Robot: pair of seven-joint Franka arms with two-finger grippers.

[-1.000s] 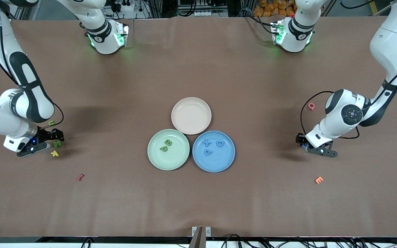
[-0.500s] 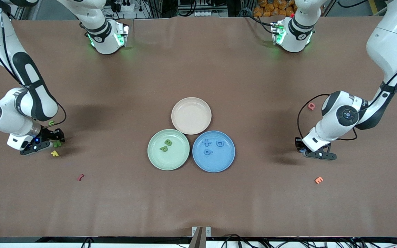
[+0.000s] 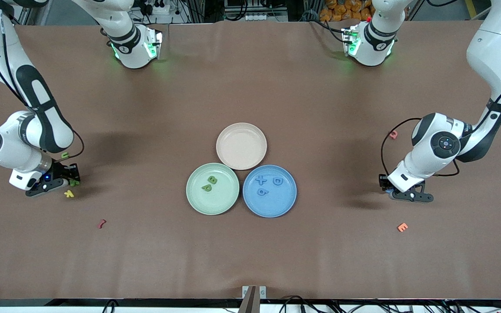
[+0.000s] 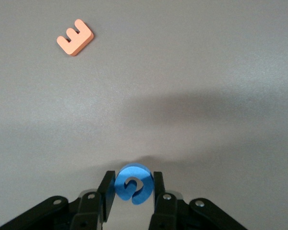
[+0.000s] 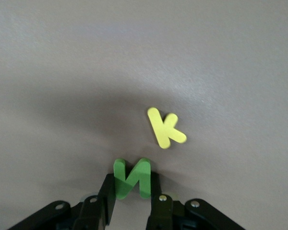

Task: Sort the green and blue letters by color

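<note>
Sorting is partly done: two green foam letters (image 3: 209,184) lie in the pale green round plate (image 3: 196,201) and three blue foam letters (image 3: 268,184) in the blue round plate (image 3: 287,205), mid-table. A blue foam letter (image 4: 133,184) is clamped by the left gripper (image 4: 133,191) near the left arm's table edge, presumably for the blue plate. A green foam N (image 5: 131,178) is pinched by the right gripper (image 5: 131,194) near the right arm's edge, beside a yellow foam K (image 5: 165,127). The blue letter's identity cannot be made out.
</note>
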